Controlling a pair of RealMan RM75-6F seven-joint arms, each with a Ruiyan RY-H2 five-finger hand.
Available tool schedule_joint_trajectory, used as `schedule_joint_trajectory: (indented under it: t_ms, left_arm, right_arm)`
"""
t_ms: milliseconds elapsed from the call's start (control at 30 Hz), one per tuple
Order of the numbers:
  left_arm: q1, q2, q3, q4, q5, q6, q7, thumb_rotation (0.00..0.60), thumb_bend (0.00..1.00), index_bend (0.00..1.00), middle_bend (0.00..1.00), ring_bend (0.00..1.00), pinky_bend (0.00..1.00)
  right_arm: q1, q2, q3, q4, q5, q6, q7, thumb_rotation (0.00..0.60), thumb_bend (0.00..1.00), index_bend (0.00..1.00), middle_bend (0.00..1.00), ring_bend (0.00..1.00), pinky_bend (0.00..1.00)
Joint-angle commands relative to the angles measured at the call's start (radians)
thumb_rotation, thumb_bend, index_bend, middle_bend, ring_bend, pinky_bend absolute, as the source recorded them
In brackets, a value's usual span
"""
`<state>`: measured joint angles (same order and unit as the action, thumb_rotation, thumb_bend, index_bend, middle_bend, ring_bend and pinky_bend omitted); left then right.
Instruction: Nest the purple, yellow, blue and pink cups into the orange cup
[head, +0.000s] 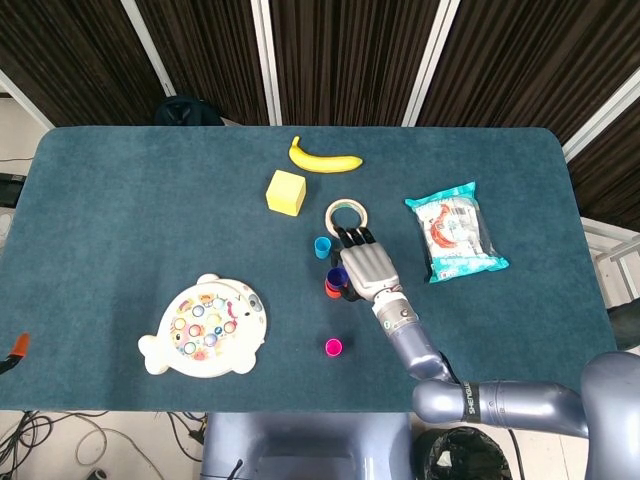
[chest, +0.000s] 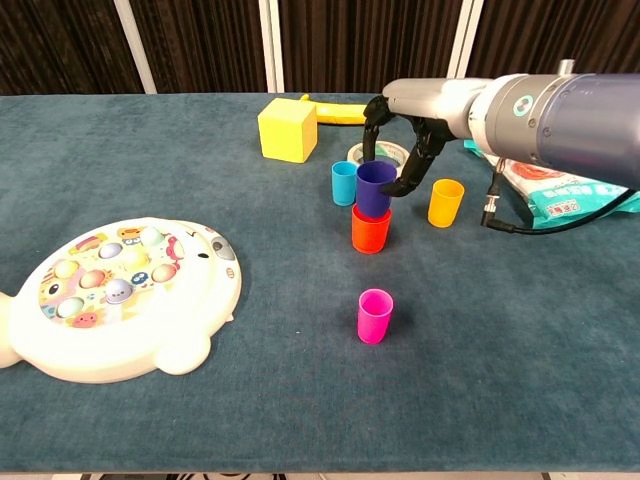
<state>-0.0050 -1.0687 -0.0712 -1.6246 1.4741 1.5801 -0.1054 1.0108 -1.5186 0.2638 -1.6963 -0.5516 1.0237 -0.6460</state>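
The purple cup (chest: 376, 188) sits partly inside the orange cup (chest: 371, 231) near the table's middle. My right hand (chest: 403, 140) reaches in from the right and grips the purple cup's upper part. In the head view the right hand (head: 365, 268) covers the spot beside the purple cup (head: 335, 273) and orange cup (head: 331, 290). The blue cup (chest: 344, 183) stands just left of the stack. The yellow cup (chest: 445, 202) stands to its right, hidden under the hand in the head view. The pink cup (chest: 375, 315) stands alone, nearer the front edge. My left hand shows only at the left edge of the head view.
A yellow cube (chest: 288, 130), a banana (head: 325, 160) and a tape ring (head: 347, 212) lie behind the cups. A snack bag (head: 456, 230) lies to the right. A white fish-shaped toy board (chest: 110, 295) occupies the front left.
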Motion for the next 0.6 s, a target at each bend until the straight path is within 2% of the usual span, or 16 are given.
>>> schedule_joint_trajectory:
  t_ms: [33,300,600]
  left_arm:
    - [0.0,0.0,0.0,0.0,0.0,0.0,0.0,0.6,0.3,0.03,0.05,0.0,0.0]
    - [0.001,0.0,-0.001,-0.001,0.0,0.001,-0.001,0.6,0.3,0.03,0.05,0.0,0.0]
    - [0.001,0.0,-0.002,-0.001,0.0,0.002,-0.003,0.6,0.3,0.03,0.05,0.0,0.0]
  right_arm:
    - [0.0,-0.003,-0.004,0.005,0.0,-0.002,0.004,0.6,0.4,0.49,0.0,0.04,0.06]
    - [0.001,-0.013,-0.011,0.025,-0.002,-0.009,0.017,0.6,0.4,0.48,0.0,0.04,0.06]
    - [0.005,-0.019,-0.024,0.028,0.022,-0.026,0.018,0.6,0.4,0.24,0.0,0.04,0.06]
